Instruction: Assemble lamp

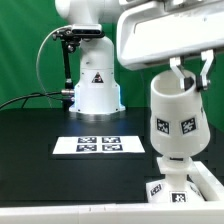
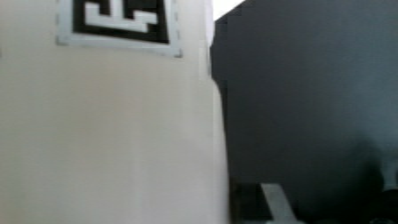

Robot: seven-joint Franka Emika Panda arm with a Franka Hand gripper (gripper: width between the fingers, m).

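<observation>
In the exterior view my gripper (image 1: 189,80) comes down from the top right and is shut on the rim of the white tapered shade (image 1: 177,120). The shade hangs upright, with tags on its side, directly over the blocky base (image 1: 165,188) near the table's front right. A short white neck (image 1: 176,168) shows between shade and base; whether they touch I cannot tell. The bulb's round head is hidden. In the wrist view the shade's wall (image 2: 107,130) and one tag fill most of the picture, and one grey finger (image 2: 274,203) shows beside it.
The marker board (image 1: 100,145) lies flat on the black table (image 1: 40,170), to the exterior view's left of the base. The white robot pedestal (image 1: 95,85) stands behind it with a cable. A green backdrop closes the rear.
</observation>
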